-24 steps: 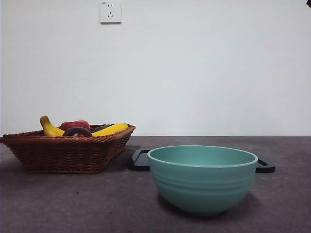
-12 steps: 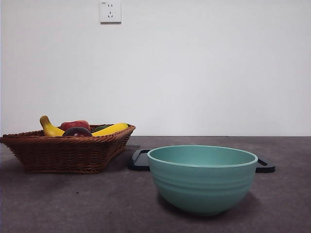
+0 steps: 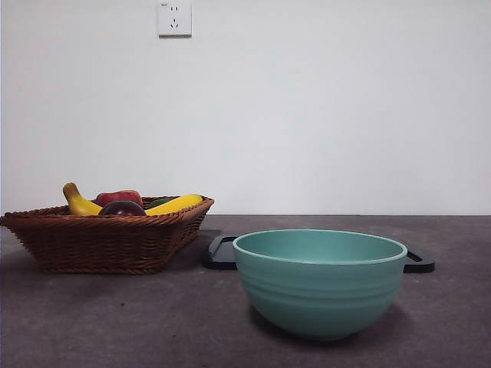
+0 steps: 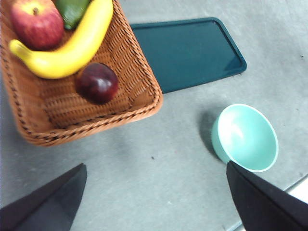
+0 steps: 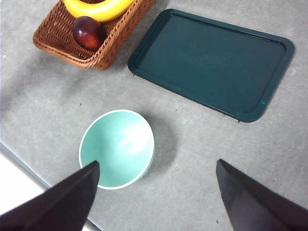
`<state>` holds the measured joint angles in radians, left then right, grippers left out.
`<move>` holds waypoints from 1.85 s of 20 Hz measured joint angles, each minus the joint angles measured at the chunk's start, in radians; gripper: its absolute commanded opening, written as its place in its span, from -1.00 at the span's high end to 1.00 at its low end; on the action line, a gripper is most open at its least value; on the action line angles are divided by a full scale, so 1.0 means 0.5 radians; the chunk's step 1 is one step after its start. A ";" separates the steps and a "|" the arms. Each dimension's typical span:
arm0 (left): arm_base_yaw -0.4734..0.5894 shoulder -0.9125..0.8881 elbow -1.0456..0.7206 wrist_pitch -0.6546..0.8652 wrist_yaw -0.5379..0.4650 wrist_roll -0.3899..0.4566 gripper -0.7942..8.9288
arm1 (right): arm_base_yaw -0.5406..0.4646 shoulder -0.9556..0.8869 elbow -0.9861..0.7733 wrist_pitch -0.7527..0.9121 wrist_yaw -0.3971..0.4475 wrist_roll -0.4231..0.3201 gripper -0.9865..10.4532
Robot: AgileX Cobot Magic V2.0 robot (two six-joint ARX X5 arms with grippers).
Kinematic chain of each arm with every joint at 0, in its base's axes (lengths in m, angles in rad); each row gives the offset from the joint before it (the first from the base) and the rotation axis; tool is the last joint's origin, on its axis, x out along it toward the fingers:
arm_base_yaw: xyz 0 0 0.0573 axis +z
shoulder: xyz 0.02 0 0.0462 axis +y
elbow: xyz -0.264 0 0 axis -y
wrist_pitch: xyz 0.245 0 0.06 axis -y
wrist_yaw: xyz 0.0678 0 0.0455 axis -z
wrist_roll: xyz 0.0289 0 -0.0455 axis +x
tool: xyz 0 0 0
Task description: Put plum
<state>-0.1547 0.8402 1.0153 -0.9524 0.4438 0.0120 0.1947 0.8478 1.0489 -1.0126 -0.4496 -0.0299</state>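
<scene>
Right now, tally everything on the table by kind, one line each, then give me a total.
Plum: 1
Red apple: 1
Banana: 1
Green fruit, only partly in view: 1
Wicker basket: 1
Dark tray: 1
Teal bowl: 1
Total: 7

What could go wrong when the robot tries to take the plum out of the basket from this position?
1. The plum lies right beside the banana in the wicker basket, so a claw coming down may bump or catch the banana.
2. The plum is round and smooth; it may slip or roll away from the jaws.
3. It sits near the basket wall, so one jaw may hit the rim and shift the basket.
</scene>
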 measured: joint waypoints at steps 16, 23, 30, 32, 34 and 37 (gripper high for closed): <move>-0.288 1.304 0.623 0.142 -0.513 -0.040 -0.06 | 0.003 0.000 0.000 0.005 0.000 0.000 0.15; -0.301 1.669 0.623 0.347 -0.544 -0.053 -0.06 | 0.003 0.000 0.000 0.005 0.000 0.000 0.15; -0.335 1.830 0.623 0.511 -0.585 -0.097 -0.06 | 0.003 0.000 0.000 0.006 0.000 0.000 0.15; -0.343 1.858 0.625 0.531 -0.616 -0.105 -0.06 | 0.003 0.000 0.000 0.005 0.000 0.000 0.15; -0.349 1.903 0.625 0.531 -0.652 -0.109 -0.06 | 0.003 0.000 0.000 0.005 0.000 0.000 0.15; -0.354 1.927 0.625 0.542 -0.668 -0.110 -0.06 | 0.003 0.000 0.000 0.006 0.000 0.000 0.15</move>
<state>-0.3317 1.8038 1.3277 -0.6811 0.1101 -0.0429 0.1963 0.8478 1.0489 -1.0096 -0.4496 -0.0299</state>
